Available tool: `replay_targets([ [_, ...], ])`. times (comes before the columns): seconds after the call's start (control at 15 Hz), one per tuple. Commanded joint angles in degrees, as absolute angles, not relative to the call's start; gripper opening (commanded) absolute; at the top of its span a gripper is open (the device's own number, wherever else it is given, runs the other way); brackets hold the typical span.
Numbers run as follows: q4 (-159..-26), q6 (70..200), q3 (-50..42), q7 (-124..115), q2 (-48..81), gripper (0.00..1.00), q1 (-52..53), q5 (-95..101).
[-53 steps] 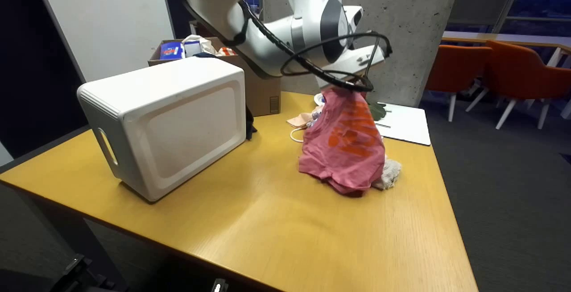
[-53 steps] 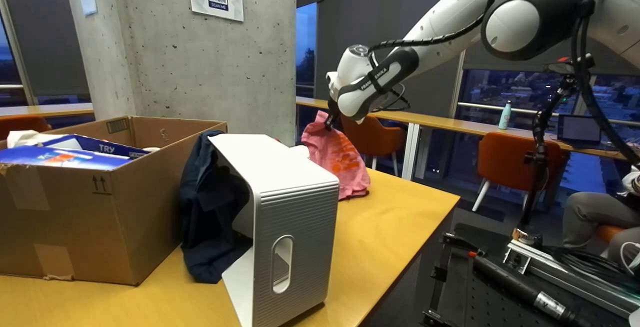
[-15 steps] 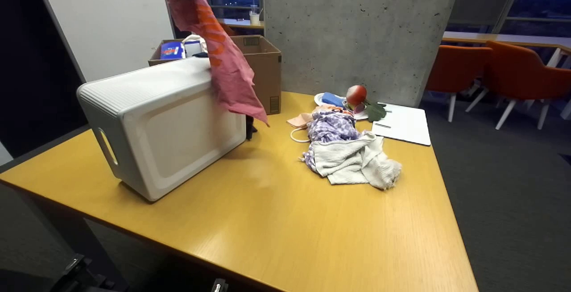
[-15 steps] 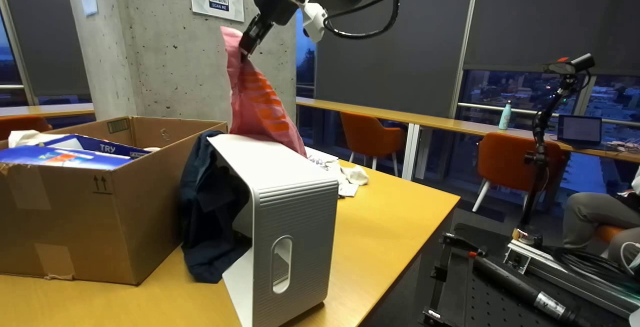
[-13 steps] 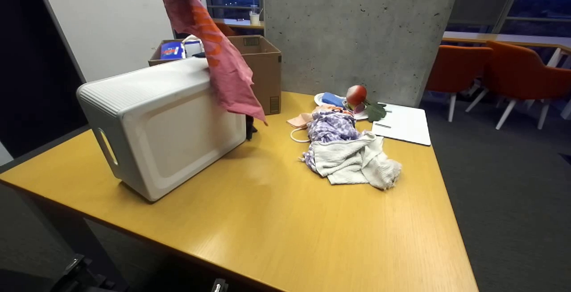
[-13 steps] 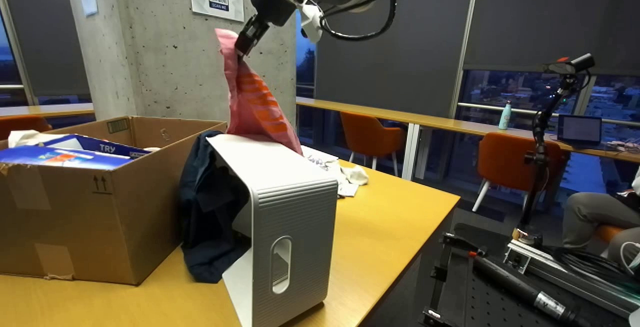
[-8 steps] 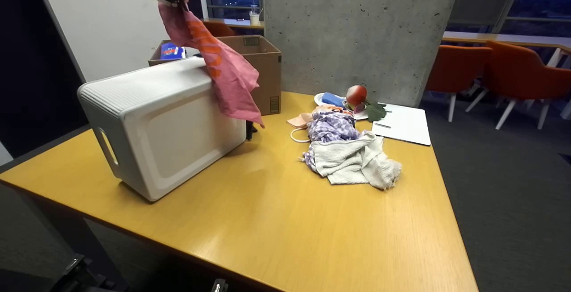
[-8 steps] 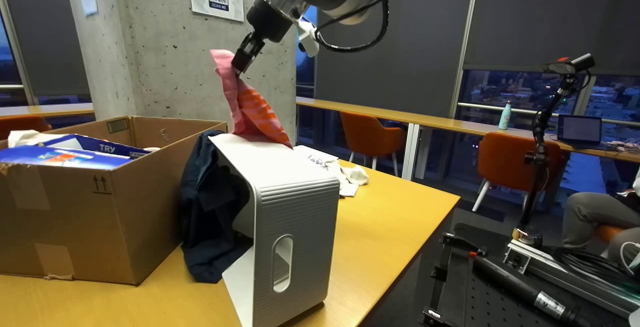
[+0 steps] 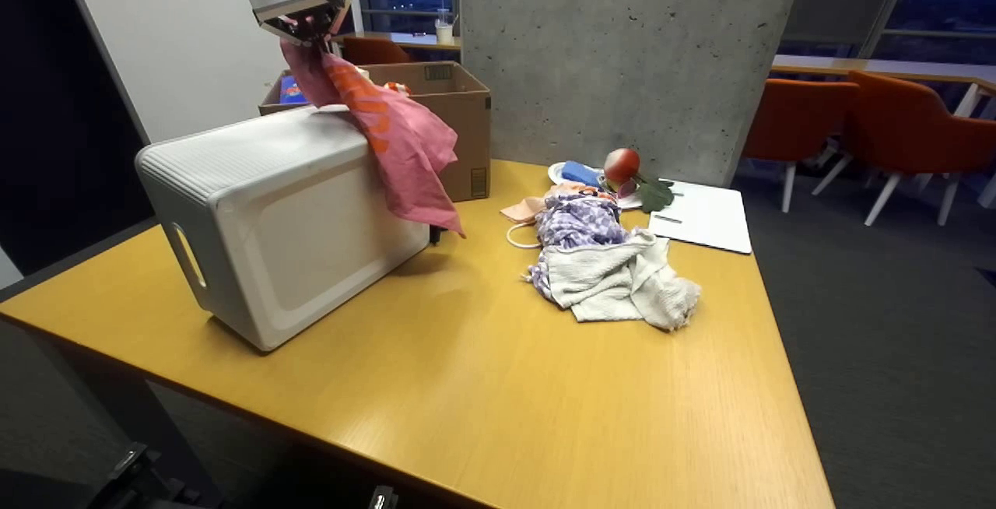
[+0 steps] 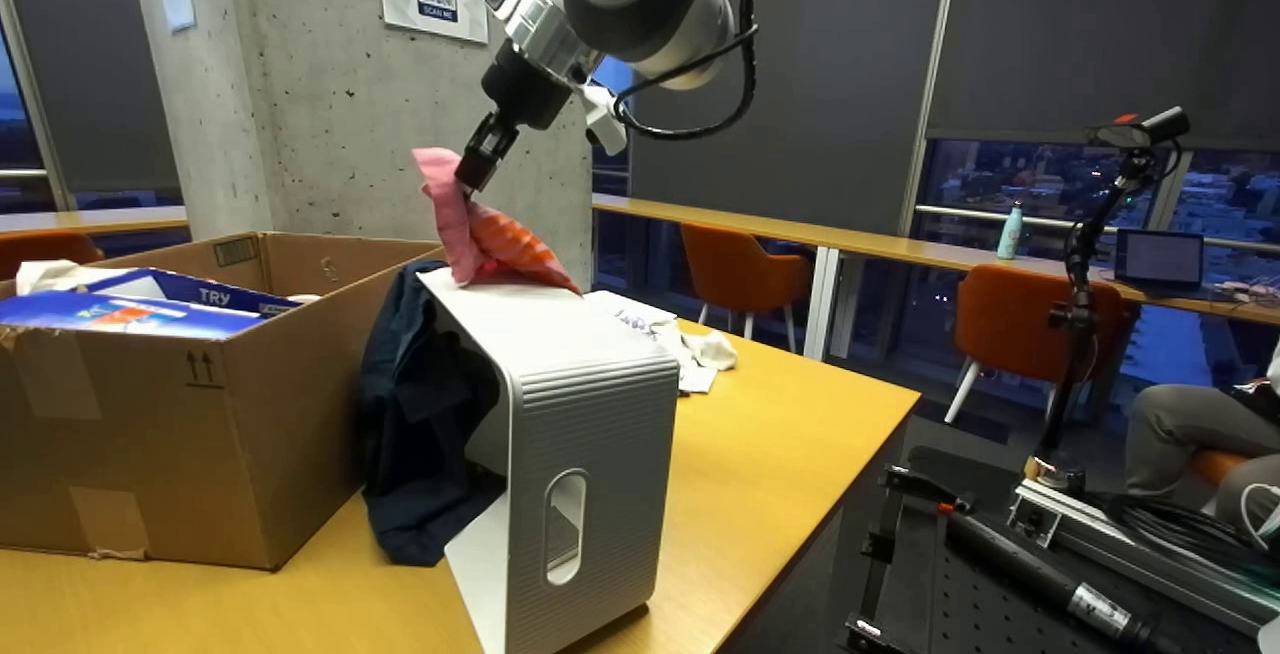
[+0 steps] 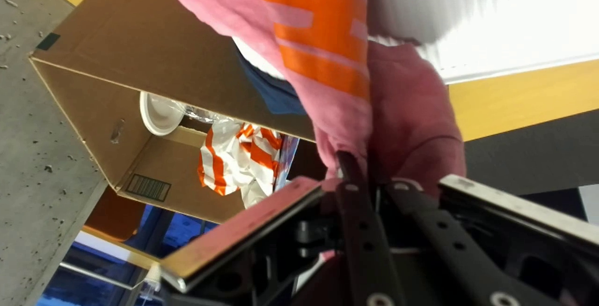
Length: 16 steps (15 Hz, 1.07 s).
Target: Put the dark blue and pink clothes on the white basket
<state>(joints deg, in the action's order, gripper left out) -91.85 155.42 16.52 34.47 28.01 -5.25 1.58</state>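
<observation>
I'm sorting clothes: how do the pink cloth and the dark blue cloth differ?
The pink cloth bears an orange print; the dark blue cloth shows none. The pink cloth hangs from the pincer over the upper side of the white basket; the dark blue cloth, not gripped, bunches at the basket's open side. Both look rumpled.

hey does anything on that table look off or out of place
Yes, the white basket lies on its side, mouth toward the cardboard box, with dark blue cloth bulging out; baskets usually sit mouth up. The pink cloth in the end effector drapes over the basket's upturned side.
</observation>
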Motion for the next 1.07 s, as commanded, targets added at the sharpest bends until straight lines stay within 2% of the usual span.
replay_targets([
  [0.0,-88.31,153.29,17.06,37.16,31.01,0.01,-5.28,-0.44],
  [0.47,-86.64,153.43,17.52,37.64,31.67,0.01,-4.99,0.02],
  [1.0,-76.08,148.31,16.37,37.23,36.43,0.01,0.26,1.82],
])
